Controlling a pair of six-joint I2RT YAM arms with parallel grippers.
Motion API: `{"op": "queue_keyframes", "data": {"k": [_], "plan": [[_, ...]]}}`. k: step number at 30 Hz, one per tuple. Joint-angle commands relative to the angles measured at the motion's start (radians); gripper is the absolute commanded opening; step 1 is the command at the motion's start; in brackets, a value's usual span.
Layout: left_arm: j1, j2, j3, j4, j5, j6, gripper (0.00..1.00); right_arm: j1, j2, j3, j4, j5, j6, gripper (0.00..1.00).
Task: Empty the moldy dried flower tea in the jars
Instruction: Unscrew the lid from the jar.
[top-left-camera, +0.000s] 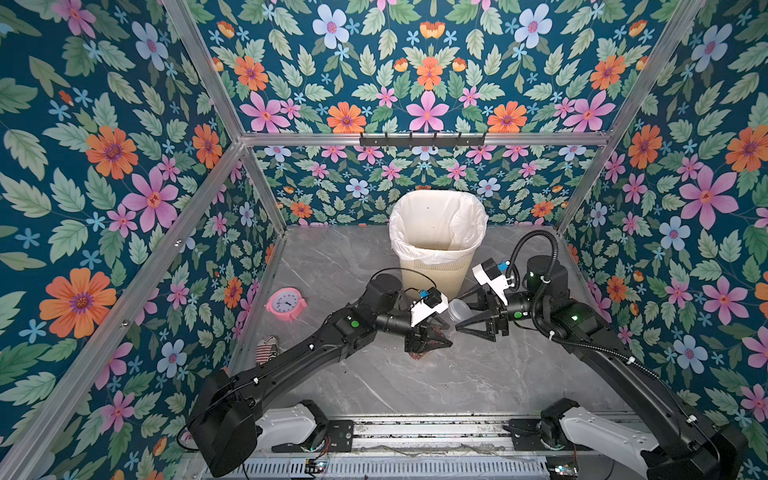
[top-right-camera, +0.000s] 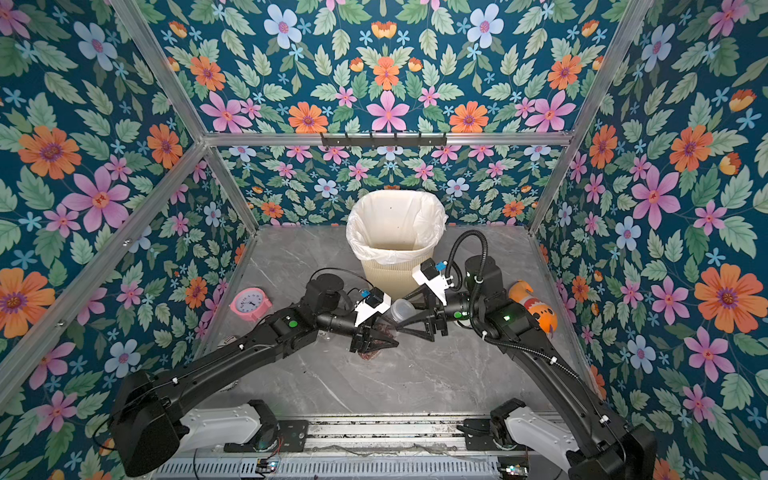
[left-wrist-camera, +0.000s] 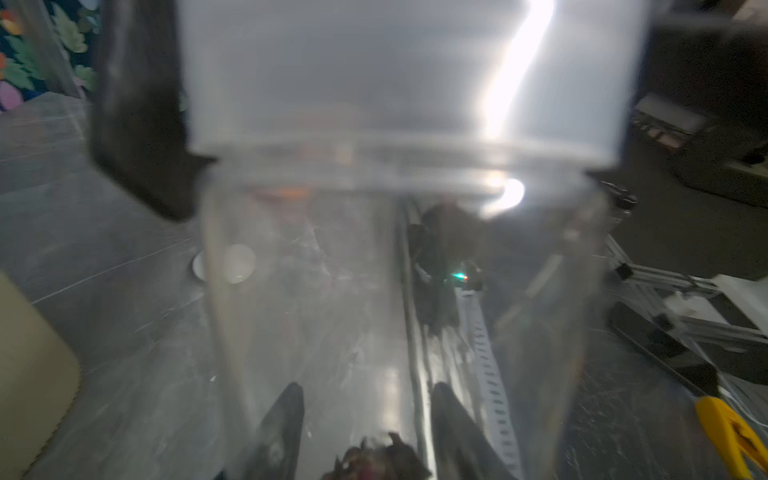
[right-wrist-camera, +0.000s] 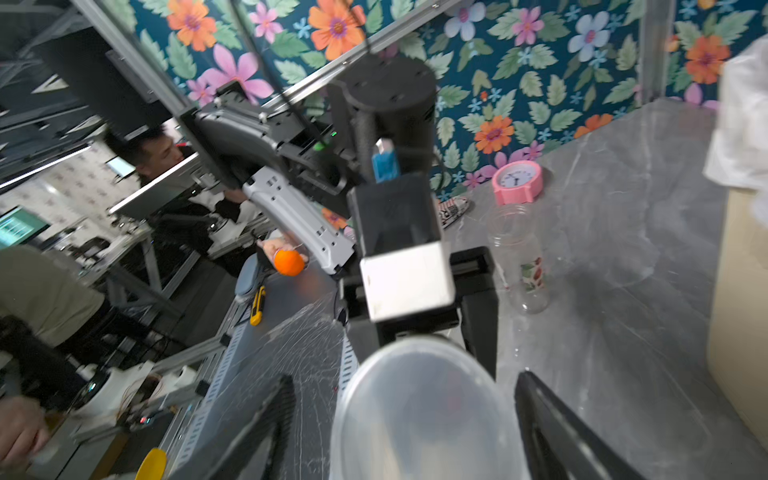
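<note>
Over the grey counter (top-left-camera: 374, 374) we clamp the jar (left-wrist-camera: 374, 291) in the left claw (top-left-camera: 432, 337), its lid (right-wrist-camera: 428, 415) between the spread right claw (top-left-camera: 460, 313).

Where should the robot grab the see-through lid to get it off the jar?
Pinch the clear lid across its round side wall, coming end-on at its flat top. The jar is held tilted in the left gripper with the lid pointing at the right gripper, whose open fingers flank it.
</note>
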Motion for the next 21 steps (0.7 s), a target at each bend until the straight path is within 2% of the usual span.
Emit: {"op": "queue_keyframes", "data": {"k": [1, 4, 8, 16, 21], "plan": [[-0.005, -0.006, -0.015, 0.085, -0.231, 0.034, 0.21, -0.004, 0.038, 0.034, -0.040, 0.180, 0.157, 0.83], [-0.006, -0.008, -0.034, 0.122, -0.329, 0.024, 0.21, -0.011, 0.072, 0.046, -0.044, 0.215, 0.208, 0.78], [-0.006, -0.018, -0.055, 0.147, -0.382, 0.015, 0.21, -0.011, 0.104, 0.054, -0.026, 0.200, 0.236, 0.71], [-0.007, -0.003, -0.049, 0.132, -0.399, 0.013, 0.21, -0.010, 0.167, 0.079, -0.021, 0.162, 0.267, 0.67], [-0.007, 0.008, -0.033, 0.107, -0.349, 0.022, 0.21, -0.010, 0.178, 0.099, -0.065, 0.149, 0.221, 0.55]]}}
